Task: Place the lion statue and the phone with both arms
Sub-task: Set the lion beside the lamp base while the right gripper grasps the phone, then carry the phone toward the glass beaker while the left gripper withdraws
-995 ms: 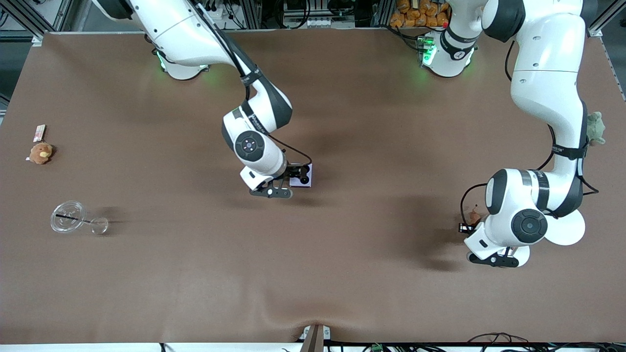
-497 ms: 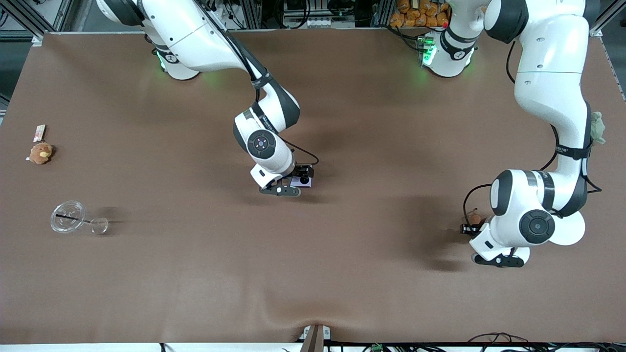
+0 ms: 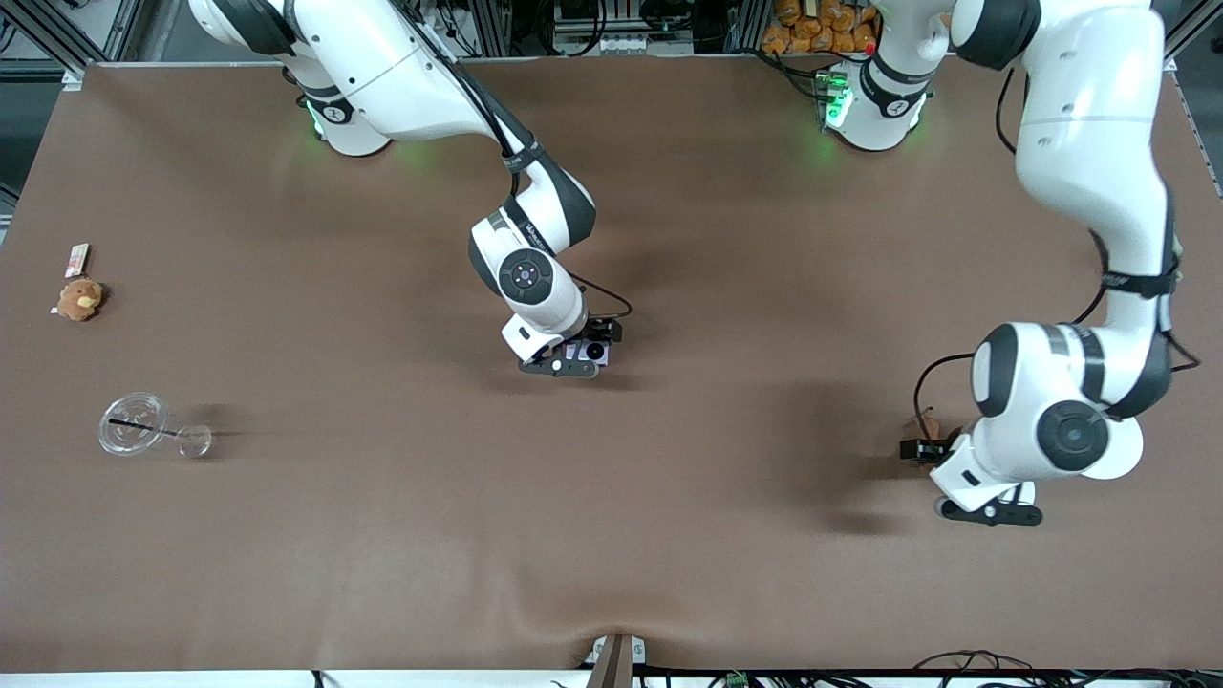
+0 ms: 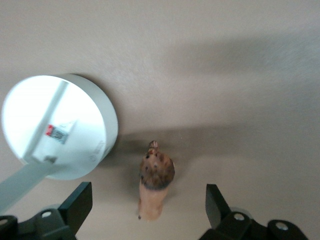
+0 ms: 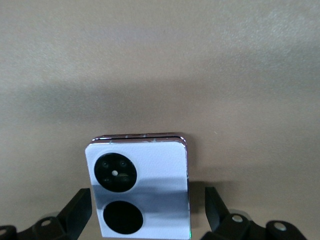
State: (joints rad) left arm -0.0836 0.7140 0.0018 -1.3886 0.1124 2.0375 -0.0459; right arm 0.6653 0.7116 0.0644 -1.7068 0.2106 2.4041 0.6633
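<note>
Lion statue (image 4: 154,187) lying on desk (image 3: 669,497) toward left arm's end, reddish-brown, head end dark and knobbly, just beside round white base of a stand. Left pincer (image 4: 149,207) spread wide, one finger each side of statue, neither touching. Phone (image 5: 140,192) flat mid-desk, pale lavender, folded, two black camera circles along one side. Right pincer (image 5: 149,210) wide too, straddling phone, small gaps both sides. Bare brown desk all round phone. Clear cup (image 3: 143,425) and tan plush toy (image 3: 79,299) well apart, toward right arm's end.
</note>
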